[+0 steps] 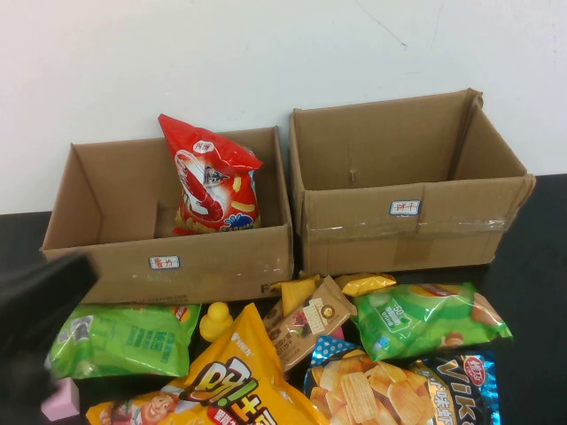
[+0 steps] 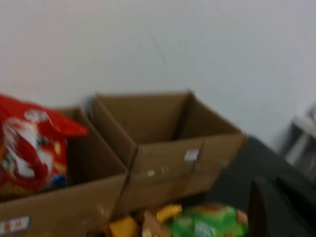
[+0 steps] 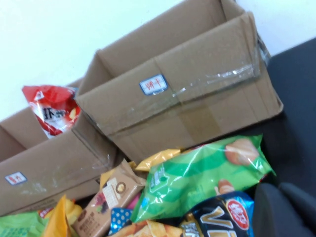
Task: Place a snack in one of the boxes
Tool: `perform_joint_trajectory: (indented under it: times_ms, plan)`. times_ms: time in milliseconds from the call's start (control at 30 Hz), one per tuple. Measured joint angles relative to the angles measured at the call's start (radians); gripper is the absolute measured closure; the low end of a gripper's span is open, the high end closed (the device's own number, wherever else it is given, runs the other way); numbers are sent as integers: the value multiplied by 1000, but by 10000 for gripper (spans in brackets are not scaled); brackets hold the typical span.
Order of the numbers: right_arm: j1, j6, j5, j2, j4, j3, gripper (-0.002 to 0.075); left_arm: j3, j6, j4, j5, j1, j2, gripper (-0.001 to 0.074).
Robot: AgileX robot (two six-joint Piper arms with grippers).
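Two open cardboard boxes stand at the back of the table. The left box [image 1: 168,261] holds a red snack bag [image 1: 213,181] standing upright; the bag also shows in the left wrist view [image 2: 29,148]. The right box [image 1: 407,221] looks empty inside. Loose snacks lie in front of the boxes: a green bag [image 1: 430,319], a yellow bag [image 1: 235,381] and a brown bar [image 1: 306,323]. My left gripper [image 2: 284,210] is a dark blur at the table's left [image 1: 40,297], apart from the boxes, with nothing seen in it. My right gripper [image 3: 286,210] is shut and empty beside a dark blue bag [image 3: 224,217].
Another green bag [image 1: 124,341] lies front left, and a chips bag [image 1: 368,390] and a dark blue bag [image 1: 465,381] lie front right. A small yellow object [image 1: 215,320] sits among them. The black tabletop [image 1: 536,292] shows bare at the far right. A white wall stands behind the boxes.
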Motion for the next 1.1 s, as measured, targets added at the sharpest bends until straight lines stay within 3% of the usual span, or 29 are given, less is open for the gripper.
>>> perform_joint_trajectory:
  times_ms: [100, 200, 300, 433, 533, 733, 833, 933, 1100]
  plan:
    - [0, 0, 0, 14, 0, 0, 727, -91, 52, 15, -42, 18, 181, 736]
    - [0, 0, 0, 14, 0, 0, 727, -149, 170, 21, 69, 19, 317, 736]
    - [0, 0, 0, 14, 0, 0, 727, -170, 314, 21, 317, 19, 395, 736]
    - [0, 0, 0, 14, 0, 0, 727, -177, 613, -91, 792, 20, 490, 736]
    - [0, 0, 2, 16, 0, 0, 727, -218, 1047, -422, 1071, 22, 575, 736]
    - [0, -23, 0, 16, 2, 0, 727, -403, 1950, -1480, 1346, 6, 674, 736]
    - [0, -42, -9, 20, 2, 0, 727, -494, 2336, -1846, 1572, -4, 730, 736]
    - [0, -58, -13, 22, 2, 0, 727, -507, 2595, -2074, 1721, -28, 750, 736]
    - [0, -64, -16, 22, 2, 0, 727, -449, 2912, -2217, 1734, -151, 751, 736]
